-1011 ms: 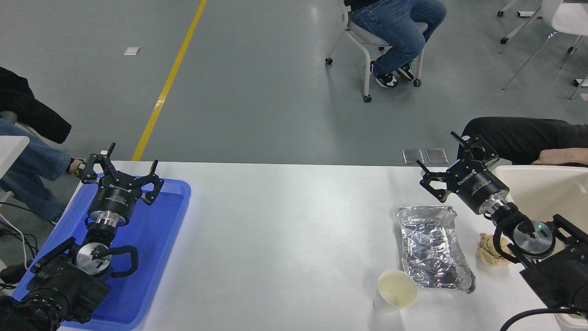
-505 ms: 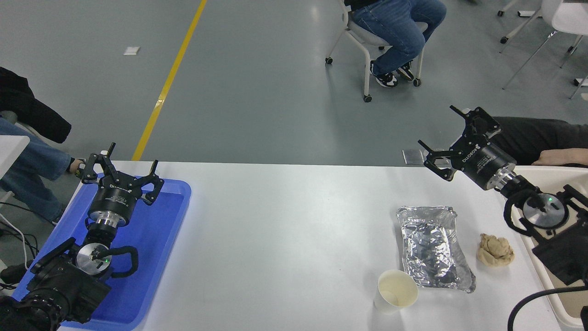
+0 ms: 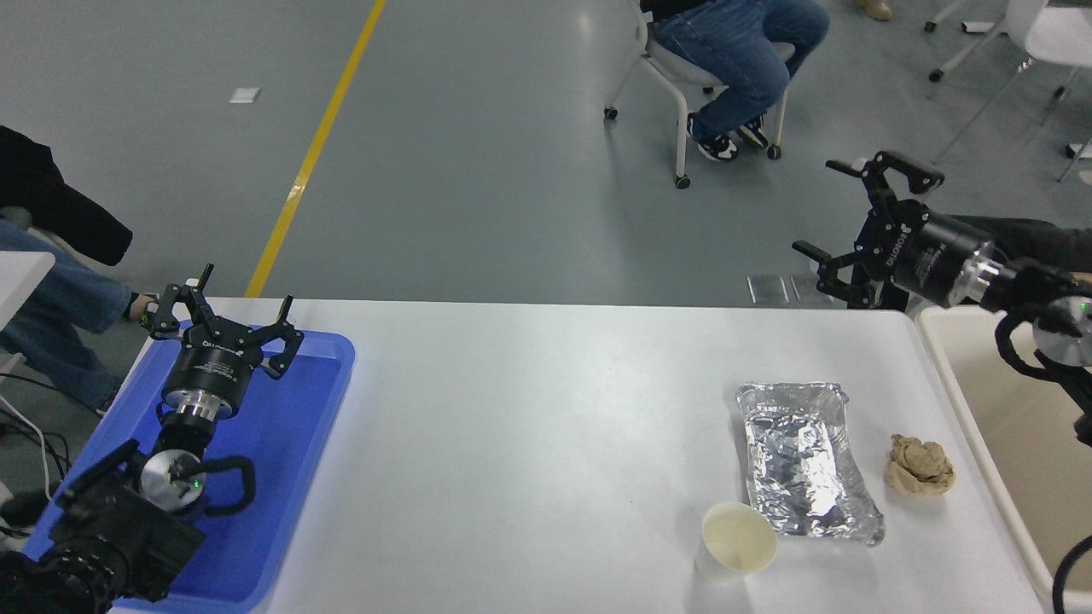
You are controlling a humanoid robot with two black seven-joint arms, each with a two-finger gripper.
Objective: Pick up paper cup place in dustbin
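The small white paper cup (image 3: 737, 541) stands upright near the table's front edge, just left of the foil tray's near corner. The cream dustbin (image 3: 964, 408) sits at the table's right edge, partly cut off by the picture. My right gripper (image 3: 823, 208) is open and empty, raised high beyond the table's far right corner, far from the cup. My left gripper (image 3: 223, 314) is open and parked over the blue tray at the lower left.
A crumpled silver foil tray (image 3: 804, 462) lies right of and behind the cup. A crumpled tan paper ball (image 3: 919, 466) lies between it and the bin. A flat blue tray (image 3: 281, 443) is at the left. People sit beyond the table.
My right gripper has risen and swung back to the right, from over the foil tray's far end to above the table's far right corner. The paper ball is now uncovered. The left arm has not moved.
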